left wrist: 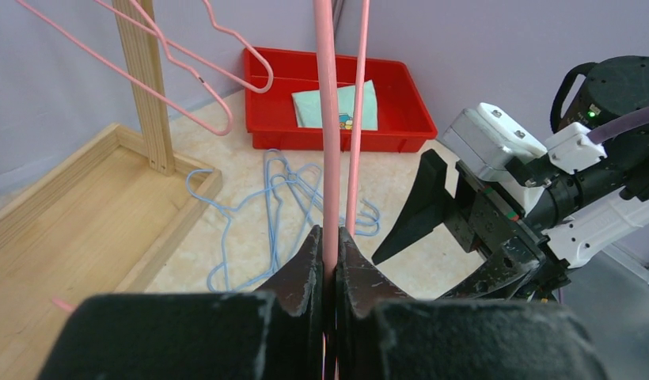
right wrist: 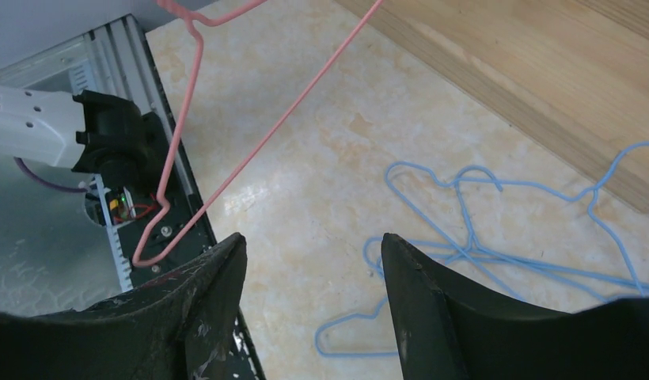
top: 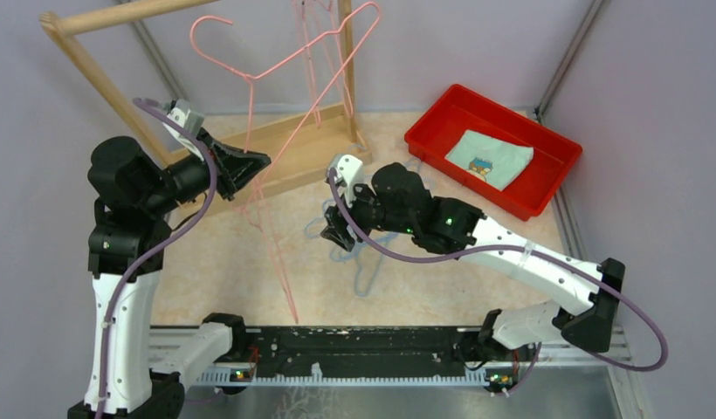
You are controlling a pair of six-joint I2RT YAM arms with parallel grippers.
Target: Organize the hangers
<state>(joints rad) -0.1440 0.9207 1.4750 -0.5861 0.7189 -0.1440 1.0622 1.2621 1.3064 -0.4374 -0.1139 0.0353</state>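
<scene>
On the pale marbled table (top: 215,288) stands a wooden hanging rack (top: 293,144) with a tray base, uprights and a top rail. To its right is a red plastic tray (top: 442,122). The left gripper (left wrist: 329,261) is pinched tight on one straight side of a thin pink wire hanger (top: 271,227) and holds it up in front of the rack. Whether its hook is on the rail I cannot tell. The right gripper (right wrist: 313,253) hovers with jaws well apart and empty, well above the light blue wire hangers (right wrist: 495,253) tangled flat on the table beside the rack's base. The step in hand looks like hanging the pink one. Next its hook must be lifted over the rail before letting go, then one blue wire singled out of the tangle.
</scene>
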